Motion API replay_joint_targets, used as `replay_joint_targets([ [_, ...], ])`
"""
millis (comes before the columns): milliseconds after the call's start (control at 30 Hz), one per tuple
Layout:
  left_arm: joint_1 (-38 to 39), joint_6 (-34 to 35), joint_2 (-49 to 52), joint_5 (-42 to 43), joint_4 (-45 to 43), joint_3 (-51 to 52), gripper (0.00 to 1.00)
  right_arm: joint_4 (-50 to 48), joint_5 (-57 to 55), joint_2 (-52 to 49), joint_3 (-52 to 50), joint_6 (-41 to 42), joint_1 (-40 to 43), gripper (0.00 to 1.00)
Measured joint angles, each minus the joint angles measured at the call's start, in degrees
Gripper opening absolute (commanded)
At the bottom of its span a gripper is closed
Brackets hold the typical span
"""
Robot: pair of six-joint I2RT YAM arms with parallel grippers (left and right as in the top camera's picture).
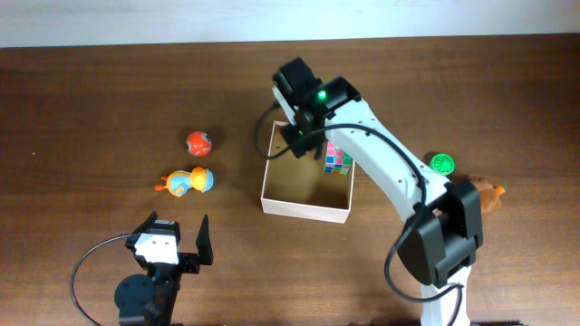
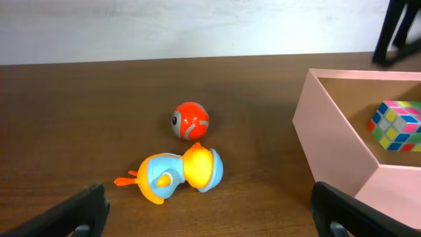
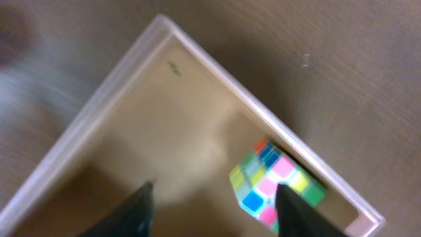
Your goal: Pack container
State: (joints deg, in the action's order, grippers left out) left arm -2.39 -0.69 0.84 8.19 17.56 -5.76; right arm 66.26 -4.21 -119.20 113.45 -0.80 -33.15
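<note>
The container stands mid-table, a square white-walled box with a tan inside; it also shows in the left wrist view and the right wrist view. A pastel puzzle cube lies in its far right corner, seen too in the wrist views. My right gripper is open and empty above the container's far side. My left gripper is open and empty near the front edge. An orange ball and a blue-and-orange duck toy lie left of the container.
A green round toy and an orange-brown toy lie right of the container, partly behind my right arm. A pale wall edge runs along the table's far side.
</note>
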Motion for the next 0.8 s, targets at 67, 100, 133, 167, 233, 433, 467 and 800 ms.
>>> replay_joint_targets([
  [67, 0.0, 0.0, 0.0, 0.0, 0.0, 0.0, 0.99, 3.7, 0.0, 0.0, 5.4, 0.1, -1.2, 0.63],
  [100, 0.0, 0.0, 0.0, 0.0, 0.0, 0.0, 0.99, 5.1, 0.0, 0.0, 7.3, 0.5, -1.6, 0.63],
  [133, 0.0, 0.0, 0.0, 0.0, 0.0, 0.0, 0.99, 7.5, -0.4, 0.1, 9.6, 1.4, -1.9, 0.62],
  [167, 0.0, 0.0, 0.0, 0.0, 0.0, 0.0, 0.99, 9.8, -0.9, 0.1, 11.5, 2.7, -1.9, 0.62],
  [233, 0.0, 0.0, 0.0, 0.0, 0.0, 0.0, 0.99, 13.3, -2.3, 0.2, 14.4, 5.4, -1.0, 0.62],
  [433, 0.0, 0.0, 0.0, 0.0, 0.0, 0.0, 0.99, 22.6, -5.9, 0.4, 17.3, 14.9, 10.3, 0.63],
  [467, 0.0, 0.0, 0.0, 0.0, 0.0, 0.0, 0.99, 23.8, -6.1, 0.4, 17.3, 16.1, 13.2, 0.63],
  [800, 0.0, 0.0, 0.0, 0.0, 0.0, 0.0, 0.99, 30.7, -6.3, 0.4, 17.3, 24.4, 30.8, 0.68],
])
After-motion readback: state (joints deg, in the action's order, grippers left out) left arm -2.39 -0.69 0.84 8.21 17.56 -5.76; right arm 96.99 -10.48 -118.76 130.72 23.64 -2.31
